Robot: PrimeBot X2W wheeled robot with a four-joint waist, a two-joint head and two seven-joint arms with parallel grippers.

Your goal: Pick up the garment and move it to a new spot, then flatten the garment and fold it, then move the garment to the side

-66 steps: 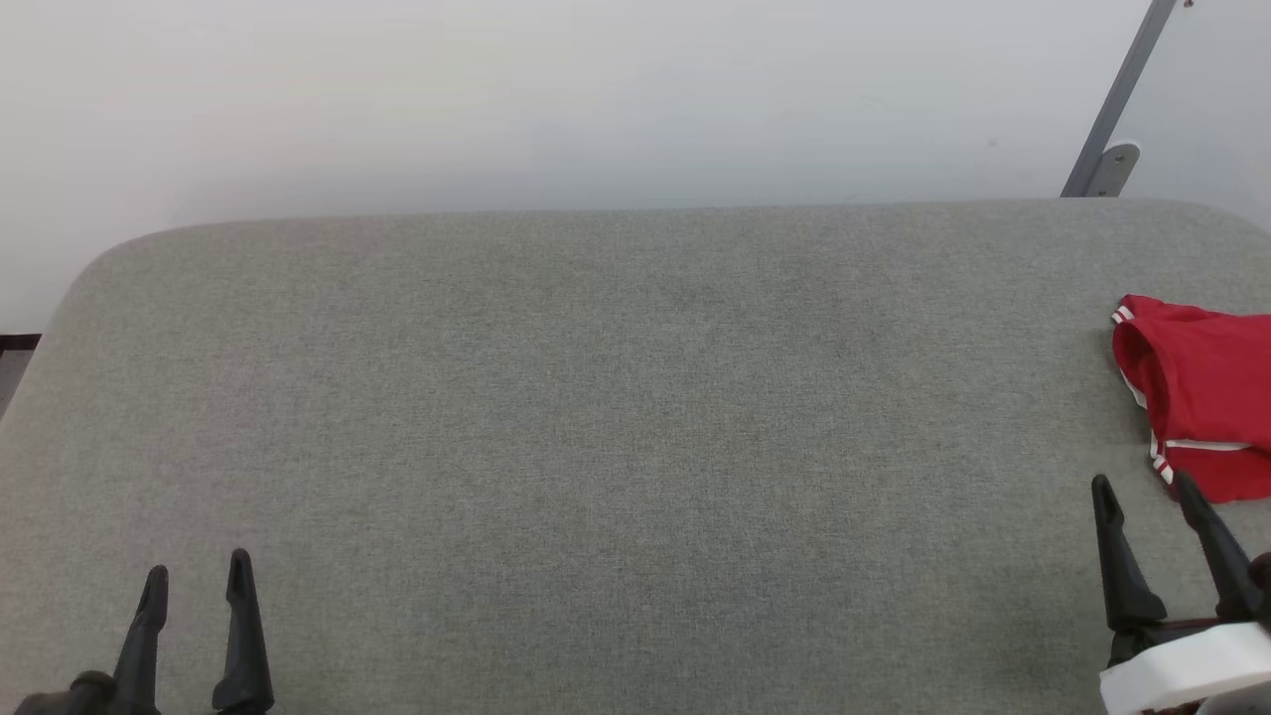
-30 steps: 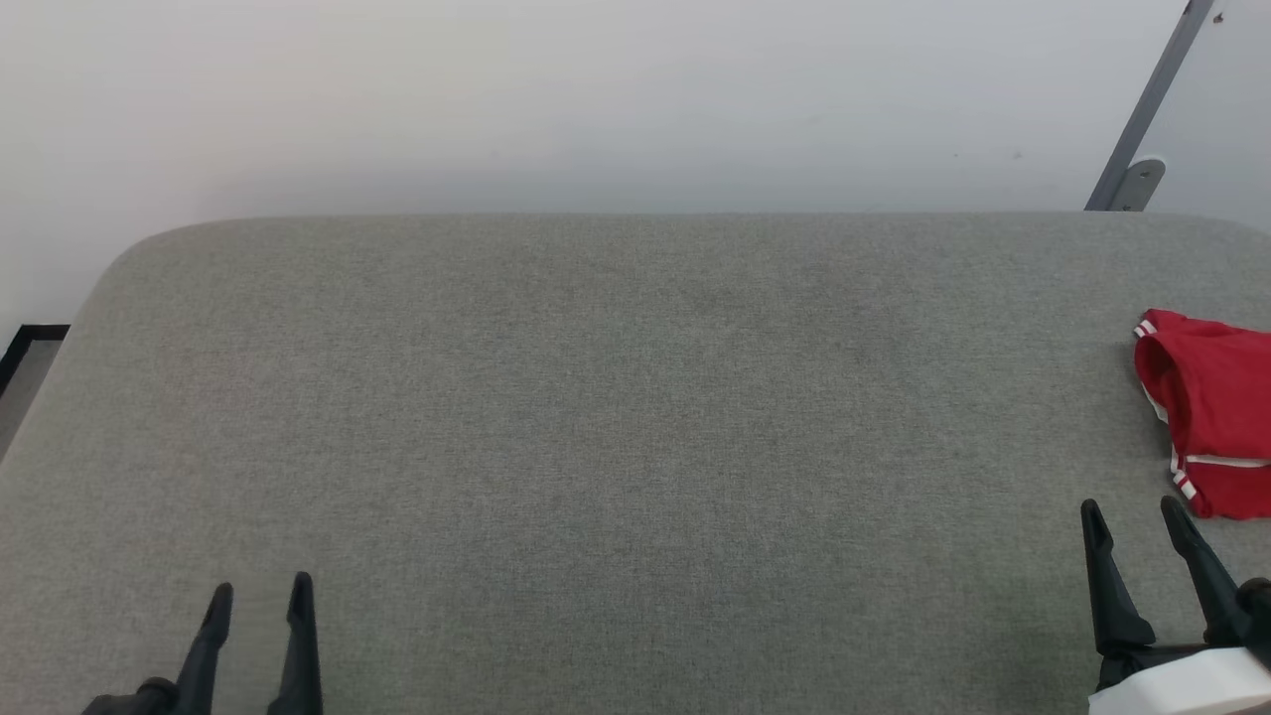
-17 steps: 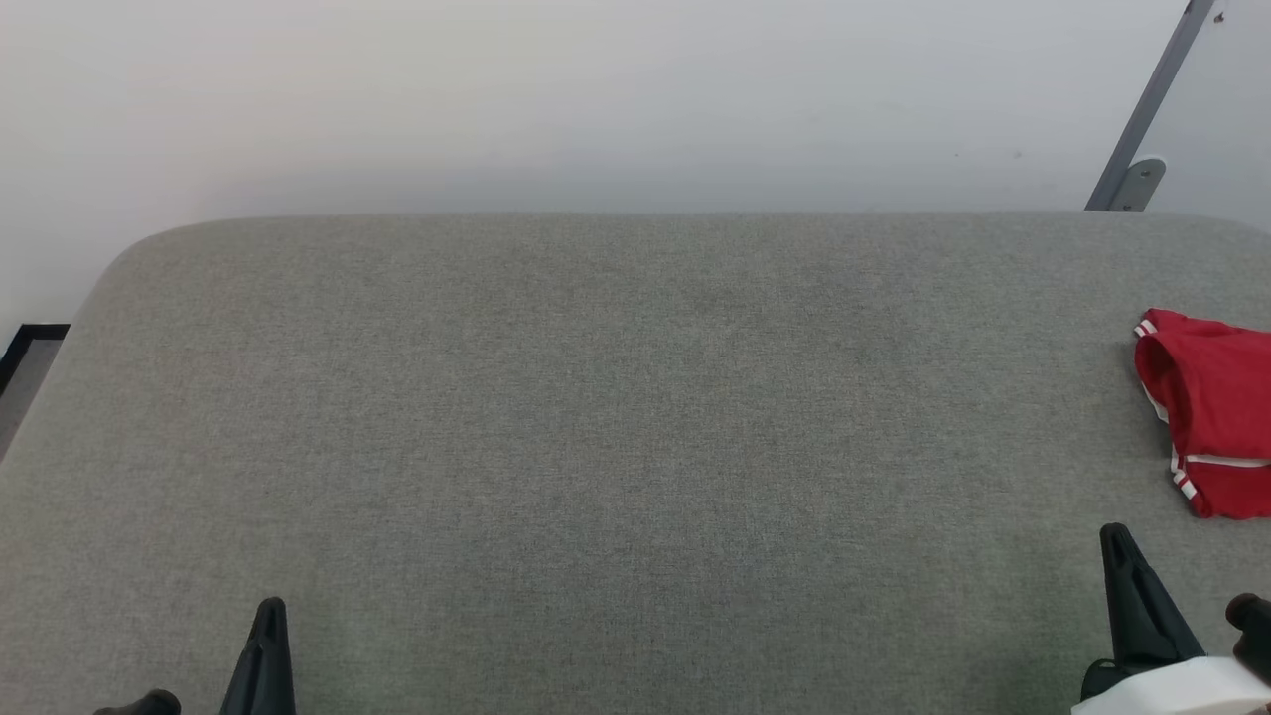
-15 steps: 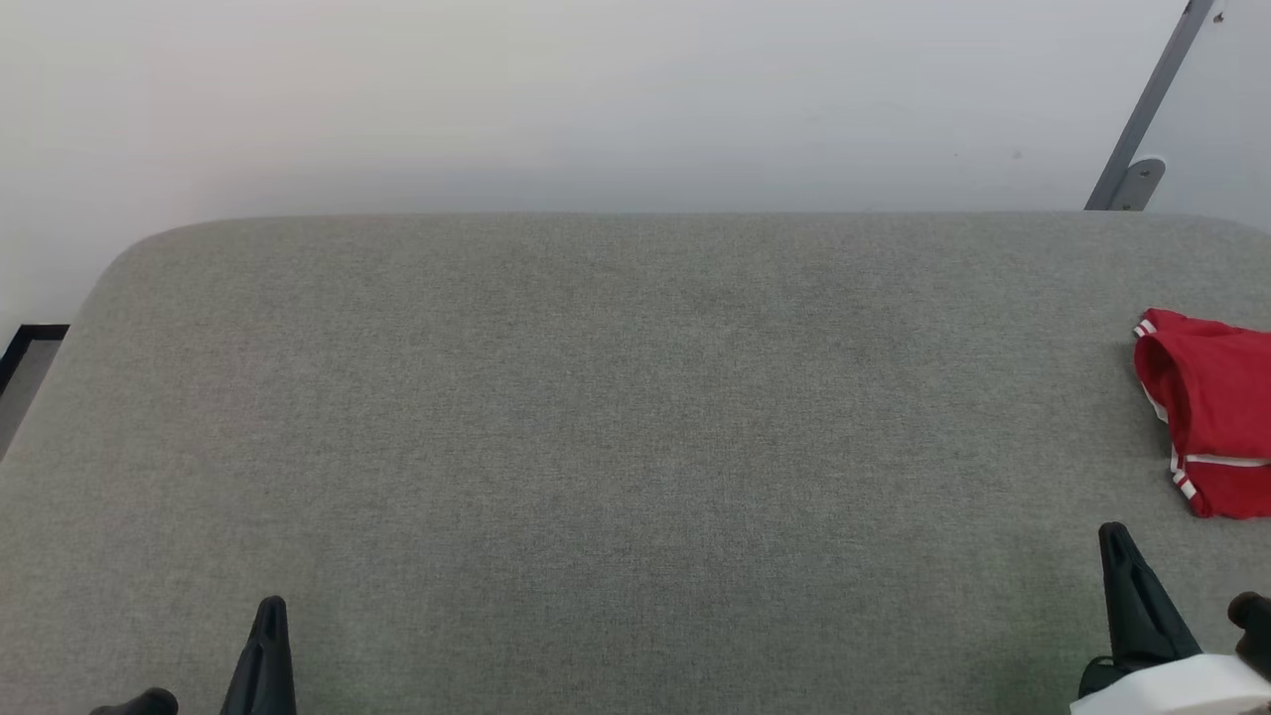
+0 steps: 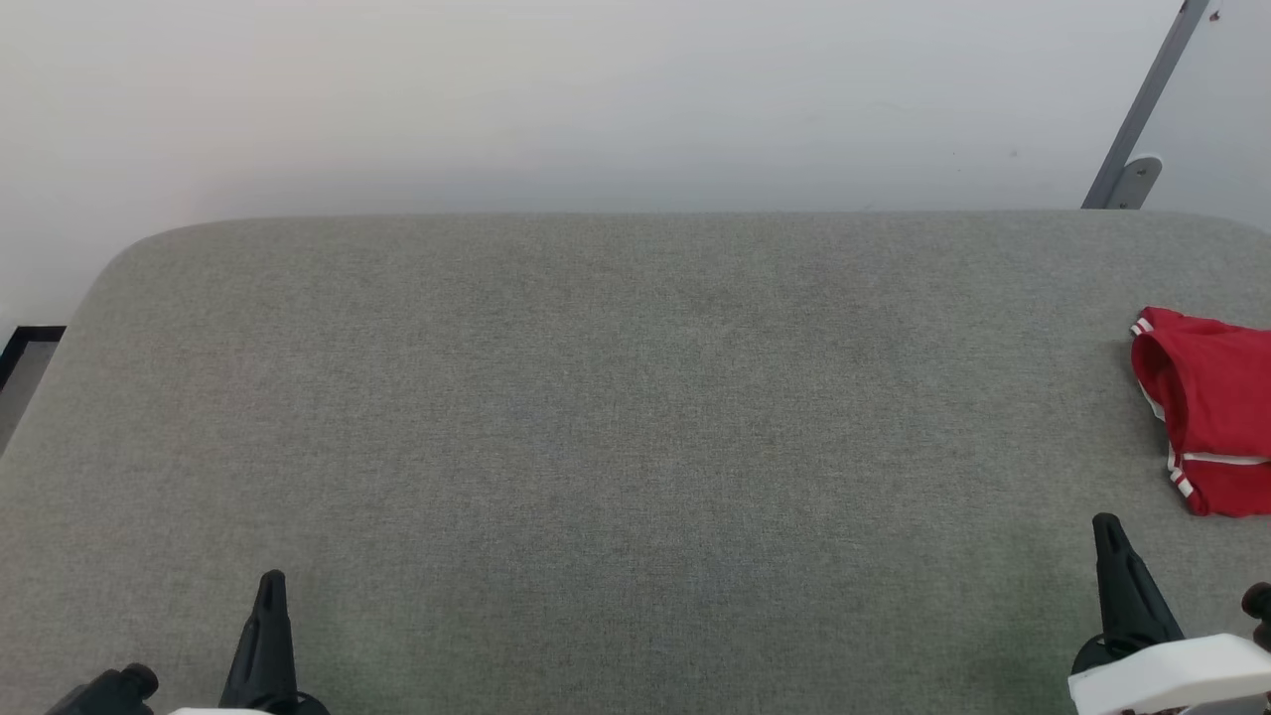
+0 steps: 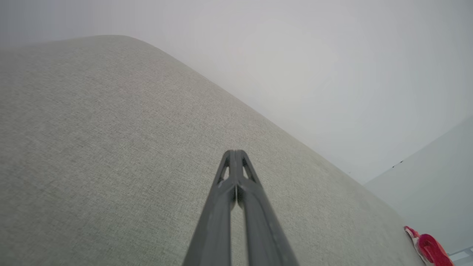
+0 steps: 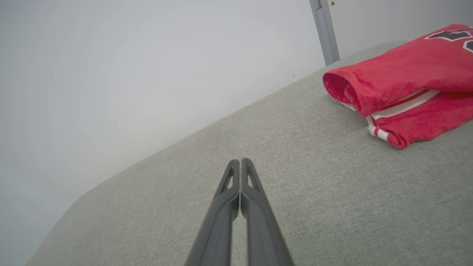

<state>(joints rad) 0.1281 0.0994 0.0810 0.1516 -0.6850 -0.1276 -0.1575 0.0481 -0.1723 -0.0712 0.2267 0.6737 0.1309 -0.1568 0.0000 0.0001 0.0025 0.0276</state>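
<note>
Altogether, one red garment is counted, laid folded at the right side of a single grey padded table. Two grippers are counted, the left gripper and the right gripper, each with its fingers pressed together and nothing held. The garment is cut off by the frame edge, and its dark lettering is only partly shown.

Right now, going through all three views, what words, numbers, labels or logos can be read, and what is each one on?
On the garment: dark, white-outlined characters at the right wrist view's top right corner, cut off by the frame edge; not readable.
On the garment's striped trim in the head view: no text.
On the padded surface and the wall: no text, label or sign.
</note>
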